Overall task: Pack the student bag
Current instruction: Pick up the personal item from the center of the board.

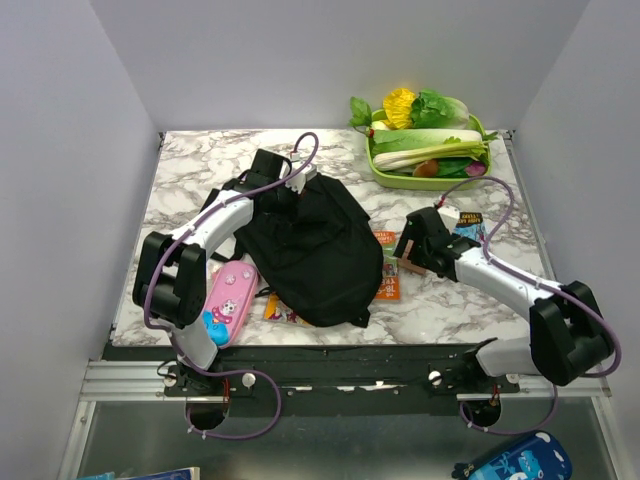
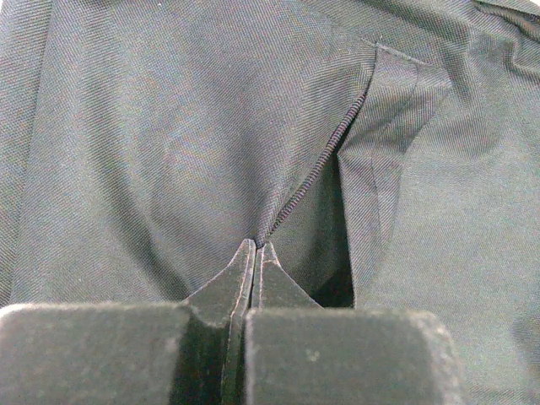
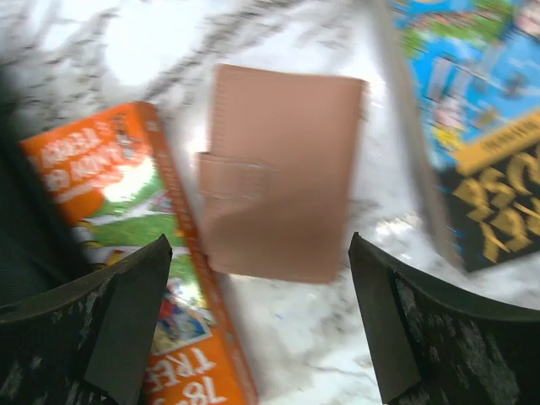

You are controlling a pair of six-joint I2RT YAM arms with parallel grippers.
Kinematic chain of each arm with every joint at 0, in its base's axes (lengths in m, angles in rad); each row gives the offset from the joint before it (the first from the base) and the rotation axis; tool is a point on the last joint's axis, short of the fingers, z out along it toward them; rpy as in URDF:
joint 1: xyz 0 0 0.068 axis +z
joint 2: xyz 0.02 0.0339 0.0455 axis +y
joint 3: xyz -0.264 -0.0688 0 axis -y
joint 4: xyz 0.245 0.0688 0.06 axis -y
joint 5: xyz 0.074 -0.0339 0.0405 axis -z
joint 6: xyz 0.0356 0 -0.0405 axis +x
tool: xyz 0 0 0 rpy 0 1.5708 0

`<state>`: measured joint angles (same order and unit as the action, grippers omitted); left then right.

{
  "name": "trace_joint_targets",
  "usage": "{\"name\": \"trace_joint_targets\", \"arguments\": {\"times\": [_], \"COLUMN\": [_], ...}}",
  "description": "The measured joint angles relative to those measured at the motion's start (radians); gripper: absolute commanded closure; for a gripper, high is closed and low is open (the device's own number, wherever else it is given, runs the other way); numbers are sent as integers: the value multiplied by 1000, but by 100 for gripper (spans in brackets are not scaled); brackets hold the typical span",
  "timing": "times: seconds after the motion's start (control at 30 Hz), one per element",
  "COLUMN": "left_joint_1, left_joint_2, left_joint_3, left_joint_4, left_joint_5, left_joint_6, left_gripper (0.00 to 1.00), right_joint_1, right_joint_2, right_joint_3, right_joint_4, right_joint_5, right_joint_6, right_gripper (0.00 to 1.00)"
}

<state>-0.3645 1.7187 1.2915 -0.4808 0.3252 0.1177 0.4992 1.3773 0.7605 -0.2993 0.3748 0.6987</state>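
The black student bag (image 1: 315, 250) lies flat on the marble table. My left gripper (image 1: 285, 190) sits at its far edge, shut on the bag fabric by the zipper (image 2: 316, 164); in the left wrist view the fingertips (image 2: 255, 246) pinch the cloth. My right gripper (image 1: 412, 248) is open and hovers over a pink notebook (image 3: 283, 169), which also shows in the top view (image 1: 411, 268). An orange book (image 3: 160, 253) lies left of the notebook, next to the bag (image 3: 25, 228). A blue and black book (image 3: 472, 126) lies to its right.
A pink pencil case (image 1: 229, 302) lies left of the bag near the front edge. A green tray (image 1: 385, 170) of toy vegetables stands at the back right. Another book (image 1: 280, 312) pokes out under the bag's front edge.
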Motion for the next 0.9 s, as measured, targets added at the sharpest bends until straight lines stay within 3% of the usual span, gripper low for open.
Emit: {"name": "trace_joint_targets", "arguments": {"times": [0.17,0.37,0.57,0.9], "left_joint_1": [3,3,3,3], "left_joint_2": [0,0,-3,-13], "left_joint_3": [0,-2,-3,-3], "left_joint_4": [0,0,-2,-26], "left_joint_5": [4,10,16,23], "left_joint_6": [-3,-3,-3,-3], "left_gripper": [100,100,100,100], "right_joint_1": [-31,-70,-117,-138], "right_joint_2": [-64,27,102,100], "right_joint_3": [-9,44,51,-6], "right_joint_4": [-152,-217,-176,-5], "right_joint_5": [80,100,79,-23], "right_joint_6": [87,139,146,175], "right_gripper": [5,4,4,15]}}
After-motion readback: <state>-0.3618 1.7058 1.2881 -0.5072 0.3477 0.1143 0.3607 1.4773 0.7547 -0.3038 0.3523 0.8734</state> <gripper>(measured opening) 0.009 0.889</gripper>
